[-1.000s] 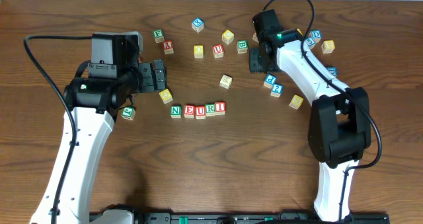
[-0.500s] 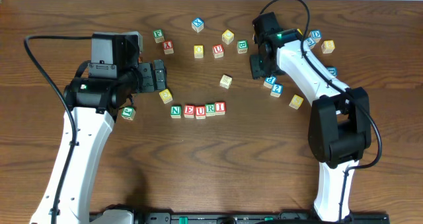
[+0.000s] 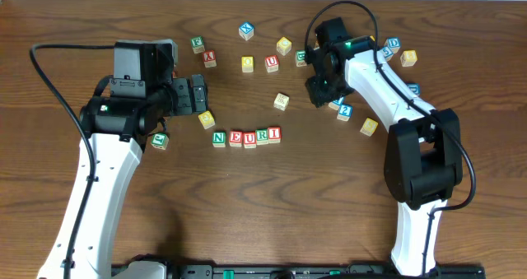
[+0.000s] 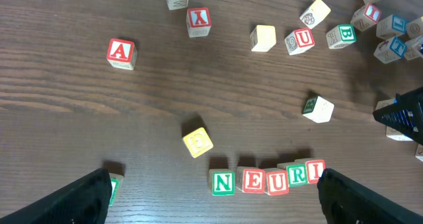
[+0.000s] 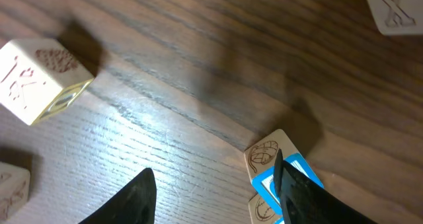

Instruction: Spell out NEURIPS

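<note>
We're hovering the right fingers [image 5: 140, 197], spread and empty, just beside a blue cube [image 5: 264, 159] right of the worktop's [image 3: 272, 205] middle. The left fingers [image 4: 86, 194] are gaping wide and the NEURI row [image 3: 247, 137] is sitting mid-worktop.

Wooden table [image 3: 272, 188]: dark brown grain, loose lettered cubes scattered on it. Red A cube [image 4: 121, 53]: sits alone, left side of the left wrist view. Blue X cube [image 3: 246, 30]: near the far edge. Green B cube [image 4: 342, 36]: upright. Blue D cube [image 3: 394, 43]: near a yellow cube [image 3: 408, 58].
</note>
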